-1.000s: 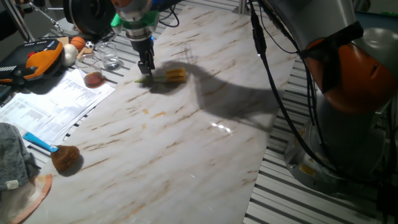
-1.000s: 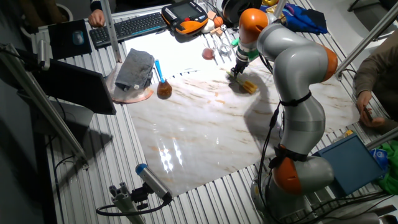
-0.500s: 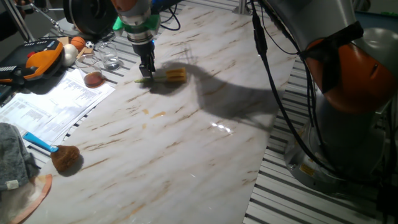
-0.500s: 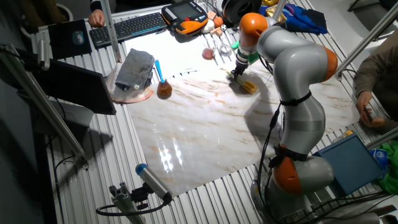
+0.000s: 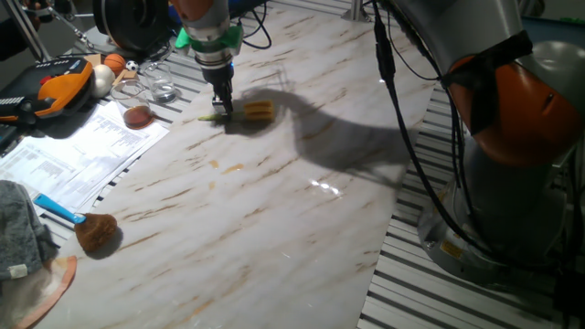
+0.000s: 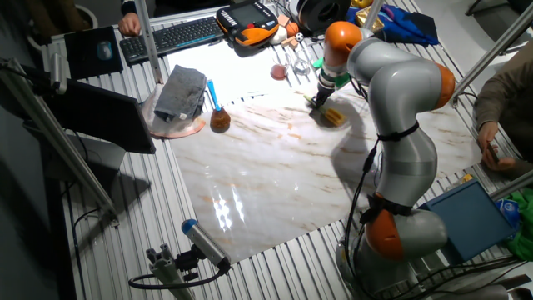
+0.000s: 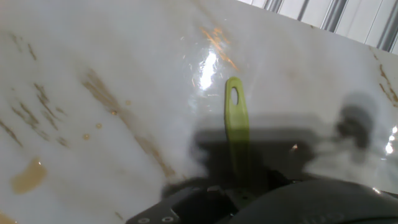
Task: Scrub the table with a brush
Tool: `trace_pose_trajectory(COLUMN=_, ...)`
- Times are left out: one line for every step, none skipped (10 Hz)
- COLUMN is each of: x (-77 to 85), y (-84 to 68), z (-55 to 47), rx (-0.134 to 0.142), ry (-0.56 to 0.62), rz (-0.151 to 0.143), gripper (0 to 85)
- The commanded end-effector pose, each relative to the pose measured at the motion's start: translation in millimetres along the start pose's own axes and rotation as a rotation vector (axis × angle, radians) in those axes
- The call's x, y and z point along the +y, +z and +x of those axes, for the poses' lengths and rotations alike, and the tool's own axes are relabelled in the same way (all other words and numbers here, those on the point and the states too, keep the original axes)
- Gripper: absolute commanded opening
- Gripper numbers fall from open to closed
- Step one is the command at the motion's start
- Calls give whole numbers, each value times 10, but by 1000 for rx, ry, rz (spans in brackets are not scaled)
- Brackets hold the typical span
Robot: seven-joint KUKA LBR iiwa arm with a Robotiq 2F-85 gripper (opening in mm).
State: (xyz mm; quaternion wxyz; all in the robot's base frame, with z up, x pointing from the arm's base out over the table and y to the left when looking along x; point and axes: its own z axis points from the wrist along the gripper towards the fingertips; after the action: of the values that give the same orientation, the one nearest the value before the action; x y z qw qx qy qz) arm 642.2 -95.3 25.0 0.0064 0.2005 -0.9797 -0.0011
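Note:
The brush lies flat on the white marble-look table (image 5: 274,210) near its far left side, yellow head (image 5: 260,111) to the right and pale green handle (image 5: 208,117) to the left. My gripper (image 5: 222,109) points down onto the handle just left of the head, fingers closing but not yet shut on it. In the other fixed view the gripper (image 6: 317,103) is beside the yellow head (image 6: 335,117) on the table (image 6: 275,175). In the hand view the green handle (image 7: 234,115) runs out from under the dark gripper (image 7: 239,183) over the table (image 7: 93,50).
A fluffy brown brush with a blue handle (image 5: 91,228) lies at the table's left edge next to a grey cloth (image 5: 18,233). Papers (image 5: 73,151), glassware (image 5: 157,88) and an orange pendant (image 5: 64,82) lie on the slats beyond. The arm's base (image 5: 512,183) stands at the right.
My gripper has moved down toward the handle, and its fingers have drawn closer together. The brush has barely moved.

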Motion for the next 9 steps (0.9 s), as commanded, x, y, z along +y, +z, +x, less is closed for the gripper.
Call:
trace_pose_trajectory(x=9, y=-11, z=-1, rx=8, ry=3, rz=-9, gripper=170)
trace_pose_trajectory(x=18, y=-47, z=0, rx=21, ry=11, rz=-27, gripper=0)
trace_pose_trajectory(x=38, y=-108, z=1, rx=42, ry=26, rz=-39, gripper=0)
trace_pose_trajectory(x=60, y=-163, z=3, rx=64, ry=49, rz=-47, gripper=0)
trace_pose_trajectory(x=85, y=-224, z=17, rx=89, ry=110, rz=-62, gripper=0)
trace_pose_trajectory(x=126, y=-278, z=39, rx=119, ry=207, rz=-85, gripper=0)
trace_pose_trajectory(x=195, y=-324, z=70, rx=133, ry=302, rz=-83, gripper=0)
trace_pose_trajectory(x=250, y=-340, z=87, rx=133, ry=358, rz=-77, gripper=0)
trace_pose_trajectory(x=300, y=-337, z=104, rx=140, ry=421, rz=-59, gripper=0)
